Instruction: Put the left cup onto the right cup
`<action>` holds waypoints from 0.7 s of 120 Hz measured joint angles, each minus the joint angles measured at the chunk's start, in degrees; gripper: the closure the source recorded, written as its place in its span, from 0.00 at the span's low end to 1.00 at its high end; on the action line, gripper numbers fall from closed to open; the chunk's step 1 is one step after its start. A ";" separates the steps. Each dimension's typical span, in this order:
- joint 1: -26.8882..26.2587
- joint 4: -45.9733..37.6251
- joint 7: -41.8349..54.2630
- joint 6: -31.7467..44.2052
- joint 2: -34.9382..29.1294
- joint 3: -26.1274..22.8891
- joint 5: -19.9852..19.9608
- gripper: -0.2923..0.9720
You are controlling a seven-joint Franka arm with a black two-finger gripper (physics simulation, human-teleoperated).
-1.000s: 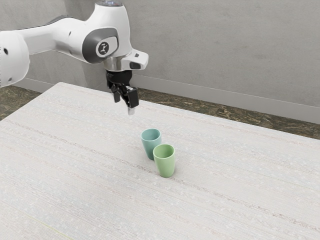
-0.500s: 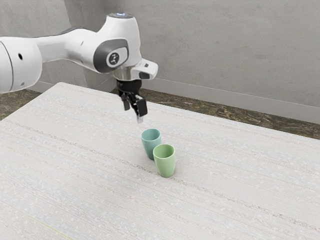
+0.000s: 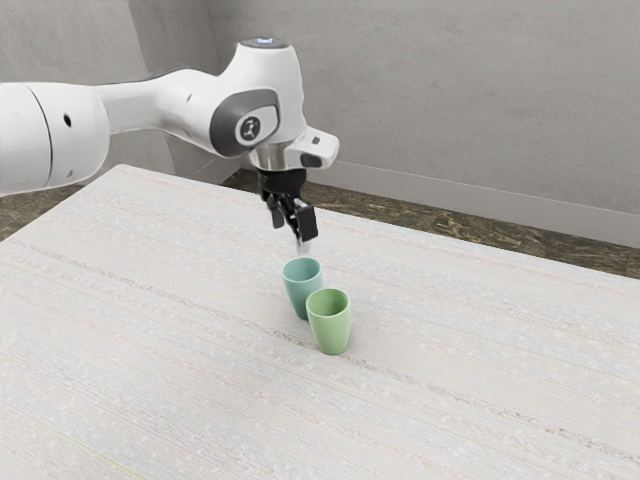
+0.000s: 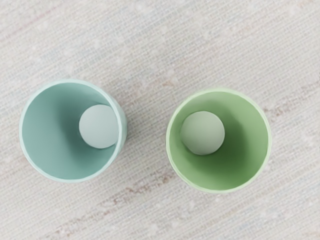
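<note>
Jaws hang empty just above the teal cup (image 3: 301,285), pointing down at the end of the white arm (image 3: 150,105). From the exterior view they are seen edge-on, so whether they are parted or closed cannot be told. Both cups stand upright on the pale counter (image 3: 150,330). The teal one is toward the exterior view's left and a little farther back. The green cup (image 3: 329,320) is just beside it, with a narrow strip of counter showing between them in the wrist view. The teal cup is taken to be the left cup of the task, and it has not been picked up.

The step in hand appears to be the descent for the grasp. Since the cups are so near each other, the neighbour is the main hazard: a finger going down into that strip could nudge the green cup. A safer grip would pinch the teal wall on the side away from the green cup, or close across the line joining the two. The descent should stay vertical and stop short of the counter. Both cups narrow toward the base, so once lifted clear of the green rim and centred over it, the teal base should settle into the green mouth.
</note>
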 joint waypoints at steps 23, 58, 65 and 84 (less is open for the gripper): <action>-0.17 2.77 0.04 0.04 2.18 -0.24 0.13 0.23; -0.37 3.67 0.06 -0.16 3.44 -0.27 0.21 0.23; -0.37 3.68 0.07 -0.12 3.57 -0.24 0.22 0.23; -0.37 3.66 0.07 0.18 4.18 -0.21 0.23 0.23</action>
